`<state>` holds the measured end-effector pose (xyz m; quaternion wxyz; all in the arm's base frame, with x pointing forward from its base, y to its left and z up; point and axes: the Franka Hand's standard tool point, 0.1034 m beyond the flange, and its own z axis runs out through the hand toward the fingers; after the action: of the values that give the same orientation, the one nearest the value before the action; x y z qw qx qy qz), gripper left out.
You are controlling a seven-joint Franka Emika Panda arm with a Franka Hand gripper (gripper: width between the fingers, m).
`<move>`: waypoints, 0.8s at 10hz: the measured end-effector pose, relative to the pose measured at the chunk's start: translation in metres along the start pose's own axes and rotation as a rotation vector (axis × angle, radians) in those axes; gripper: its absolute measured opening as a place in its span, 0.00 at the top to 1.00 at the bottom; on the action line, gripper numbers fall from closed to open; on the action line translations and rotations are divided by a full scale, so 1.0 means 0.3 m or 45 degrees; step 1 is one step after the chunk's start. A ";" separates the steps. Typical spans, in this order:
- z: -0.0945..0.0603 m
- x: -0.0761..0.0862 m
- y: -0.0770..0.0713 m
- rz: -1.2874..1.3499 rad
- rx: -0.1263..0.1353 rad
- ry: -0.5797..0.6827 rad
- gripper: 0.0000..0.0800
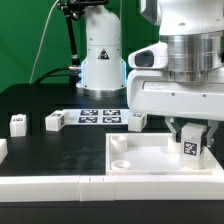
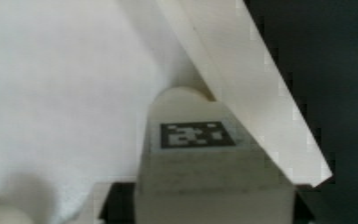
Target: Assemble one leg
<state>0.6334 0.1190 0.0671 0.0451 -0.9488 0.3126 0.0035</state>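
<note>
My gripper [image 1: 191, 136] is shut on a leg [image 1: 190, 147], a small white block with a black-and-white tag, and holds it upright over the near-right corner of the large white panel [image 1: 135, 160]. In the wrist view the leg [image 2: 197, 140] fills the middle between my dark fingers [image 2: 119, 200]. It stands against the panel's raised rim [image 2: 247, 90], with the panel floor [image 2: 60, 100] beside it. Whether the leg touches the panel cannot be told. Three more legs lie on the black table: two at the exterior view's left [image 1: 18, 123] [image 1: 54, 121] and one in the middle [image 1: 136, 120].
The marker board [image 1: 100, 116] lies behind the panel, in front of the arm's white base [image 1: 102, 60]. Long white bars [image 1: 50, 186] run along the front edge of the table. A small white part [image 1: 2, 150] shows at the exterior view's left edge.
</note>
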 end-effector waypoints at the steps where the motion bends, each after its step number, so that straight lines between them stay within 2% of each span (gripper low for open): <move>1: 0.000 0.001 0.001 0.153 -0.003 0.005 0.64; 3: 0.001 0.003 0.004 0.487 0.013 0.015 0.64; 5: 0.000 0.004 0.004 0.699 0.027 0.002 0.64; 7: 0.000 0.002 0.003 0.814 0.027 -0.009 0.64; 8: 0.002 -0.001 0.000 0.873 0.029 -0.015 0.50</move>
<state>0.6331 0.1192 0.0664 0.0537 -0.7880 0.6130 0.0203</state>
